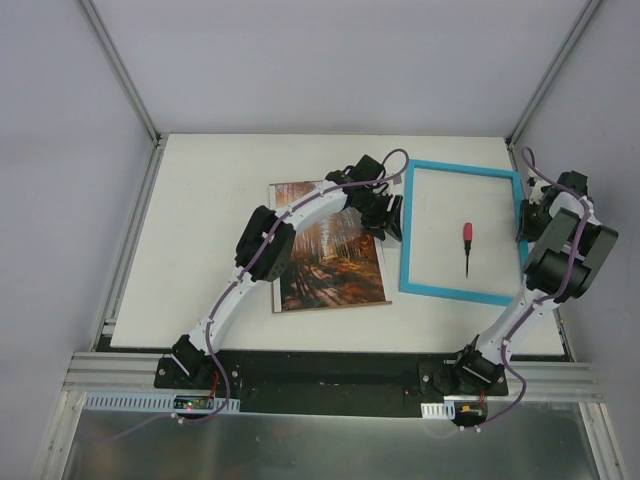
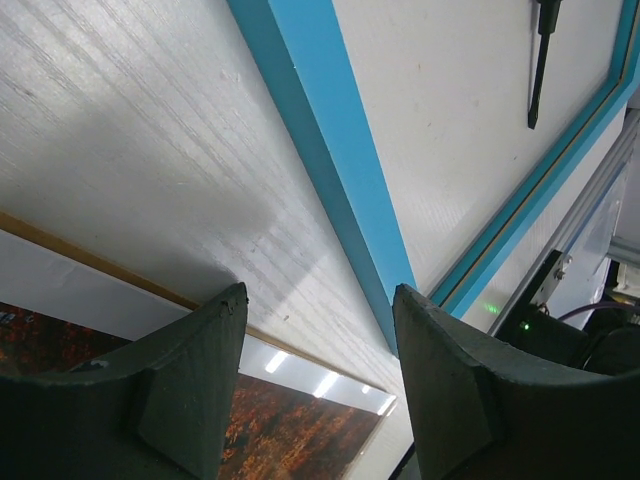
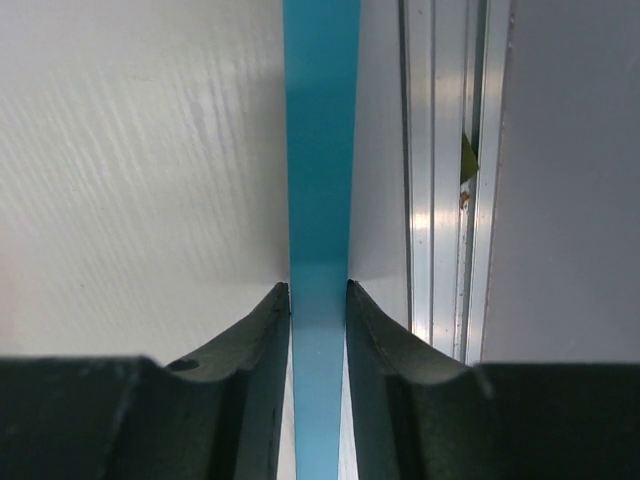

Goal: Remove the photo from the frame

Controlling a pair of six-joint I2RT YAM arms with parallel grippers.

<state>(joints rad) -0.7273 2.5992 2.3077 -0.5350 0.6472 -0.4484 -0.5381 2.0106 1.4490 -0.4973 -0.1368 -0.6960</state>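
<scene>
White table is bearing it all: the frame is lying upper right, the photo lying apart at centre-left, seemingly out. Right gripper is clamping the frame's right rail. Left gripper is hanging apart, empty, and is best lifting straight clear of the print. Left arm is hiding the photo's upper right corner.

The thin rectangular print of a sunlit autumn forest path, orange and brown with dark trunks, lies flat and face up on the white tabletop. It is outside the frame, slightly tilted, with its long sides running away from me. Just to its right, close but not touching, the thin turquoise-blue rectangular picture frame lies front up, with tabletop showing through its opening. My right gripper pinches its right-hand bar.
</scene>
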